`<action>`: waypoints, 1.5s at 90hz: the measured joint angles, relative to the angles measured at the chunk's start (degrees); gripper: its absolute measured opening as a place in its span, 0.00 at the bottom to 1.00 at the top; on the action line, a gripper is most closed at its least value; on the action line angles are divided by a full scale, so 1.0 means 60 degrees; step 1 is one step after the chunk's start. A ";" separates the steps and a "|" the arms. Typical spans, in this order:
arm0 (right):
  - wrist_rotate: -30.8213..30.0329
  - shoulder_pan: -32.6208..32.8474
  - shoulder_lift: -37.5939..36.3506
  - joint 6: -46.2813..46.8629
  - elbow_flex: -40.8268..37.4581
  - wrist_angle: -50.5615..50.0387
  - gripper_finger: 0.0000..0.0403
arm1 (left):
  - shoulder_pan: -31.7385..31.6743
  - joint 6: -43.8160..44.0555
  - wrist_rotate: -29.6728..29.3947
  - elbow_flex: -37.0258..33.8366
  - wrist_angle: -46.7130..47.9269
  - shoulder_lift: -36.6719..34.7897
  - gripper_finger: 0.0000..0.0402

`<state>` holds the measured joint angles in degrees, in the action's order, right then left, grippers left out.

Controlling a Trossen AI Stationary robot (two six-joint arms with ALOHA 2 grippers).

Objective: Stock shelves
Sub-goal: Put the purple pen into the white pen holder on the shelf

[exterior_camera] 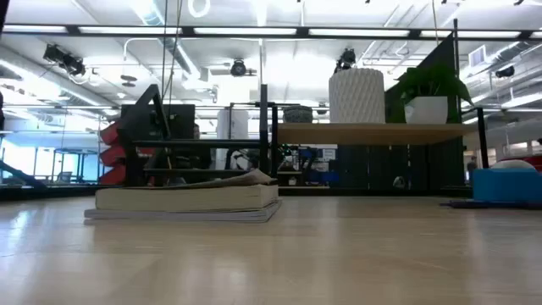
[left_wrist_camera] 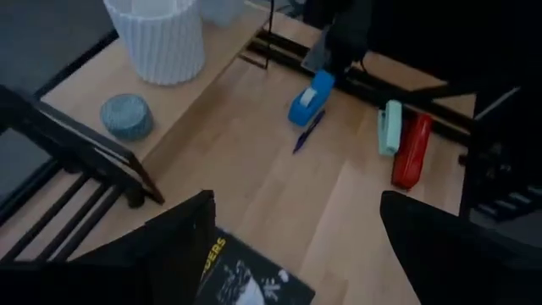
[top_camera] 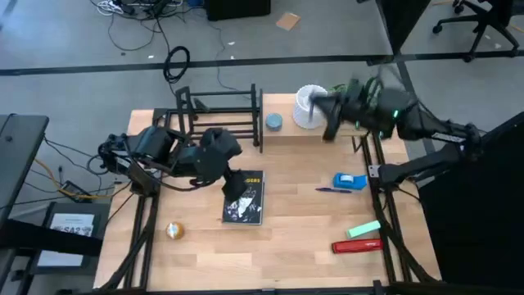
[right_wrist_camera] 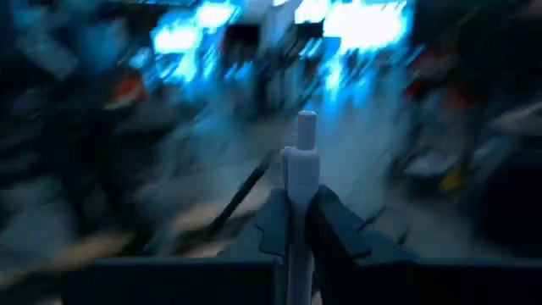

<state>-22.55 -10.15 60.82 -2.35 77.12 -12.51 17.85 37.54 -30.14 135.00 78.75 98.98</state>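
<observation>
Two low shelves stand along the far edge of the table (top_camera: 311,246): the black metal-bar rack (top_camera: 219,115) with its upright end frames on the left, and beside it the light wooden board (top_camera: 286,129) on black legs. On the board sit a white ribbed pot (top_camera: 308,106) and, near the rack's end frame, a small round blue-grey object (top_camera: 273,122).

The right gripper (top_camera: 332,124) hangs over the right part of the board, just beside the white pot. Its wrist camera shows the fingers (right_wrist_camera: 275,224) pressed in on a slim white pen-like stick (right_wrist_camera: 302,161) that stands up between them, so it is holding that.

The left gripper (top_camera: 237,182) is lower on the table, just in front of the rack, over the top end of a dark-covered book (top_camera: 246,198) that lies flat on the wood. Its two fingers (left_wrist_camera: 178,233) stand wide apart, with the book's cover showing between them and nothing clamped.

Loose on the table to the right lie a blue tape dispenser (top_camera: 350,181) with a dark blue pen (top_camera: 334,190) just beside it, and nearer the front right corner a pale green stapler-like item (top_camera: 363,229) next to a red one (top_camera: 358,245). A small yellowish ball (top_camera: 173,231) rests near the front left.

From table height the book (exterior_camera: 188,198) lies in front of the rack (exterior_camera: 203,144), and the pot (exterior_camera: 356,96) stands on the board (exterior_camera: 373,133).
</observation>
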 joint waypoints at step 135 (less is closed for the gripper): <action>0.6132 -0.6036 0.1401 -0.0026 -0.1716 0.0066 0.26 | -0.0288 0.1432 -0.0585 0.0000 -0.0806 0.0000 0.78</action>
<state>14.24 -46.37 69.22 -2.51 66.83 -12.12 16.12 46.13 -33.65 135.00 73.91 98.98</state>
